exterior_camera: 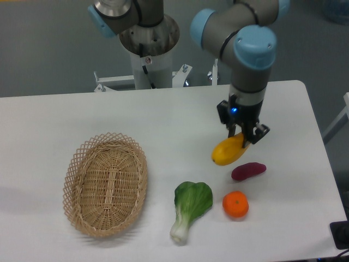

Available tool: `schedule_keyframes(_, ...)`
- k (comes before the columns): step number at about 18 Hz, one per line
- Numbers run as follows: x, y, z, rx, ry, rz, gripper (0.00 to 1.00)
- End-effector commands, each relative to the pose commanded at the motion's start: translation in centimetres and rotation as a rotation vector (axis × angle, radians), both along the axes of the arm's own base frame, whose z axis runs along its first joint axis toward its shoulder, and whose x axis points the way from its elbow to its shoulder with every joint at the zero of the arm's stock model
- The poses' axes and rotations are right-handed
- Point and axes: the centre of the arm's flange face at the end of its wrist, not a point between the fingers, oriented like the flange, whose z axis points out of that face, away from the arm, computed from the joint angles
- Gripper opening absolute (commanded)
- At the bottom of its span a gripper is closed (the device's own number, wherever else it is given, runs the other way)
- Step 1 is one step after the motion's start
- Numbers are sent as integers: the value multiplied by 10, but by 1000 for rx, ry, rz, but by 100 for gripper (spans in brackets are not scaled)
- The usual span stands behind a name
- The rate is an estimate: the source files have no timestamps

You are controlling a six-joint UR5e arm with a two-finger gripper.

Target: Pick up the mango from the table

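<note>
The mango [228, 152] is a yellow-orange oval, tilted with its right end up. My gripper [242, 140] is shut on its right end and holds it well above the white table [163, 120]; its lower left end no longer touches. The fingers [257, 134] are dark and reach down from the grey and blue wrist. The mango is right of centre, just above the purple sweet potato [248, 171] in the picture.
An orange tangerine [235, 204] lies in front of the sweet potato. A green bok choy [191, 206] lies to its left. An oval wicker basket [105, 184] sits on the left. The arm's base [148, 49] stands behind the table's far edge.
</note>
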Motion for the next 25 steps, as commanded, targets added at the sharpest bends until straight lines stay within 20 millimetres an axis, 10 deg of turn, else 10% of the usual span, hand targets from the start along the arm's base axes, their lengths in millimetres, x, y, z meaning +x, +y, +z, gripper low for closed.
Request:
schedule_keyframes(6, -13, -27, 31, -22, -27, -41, 40)
schedule_keyframes(25, -13, -27, 33, -20, -26, -39, 41)
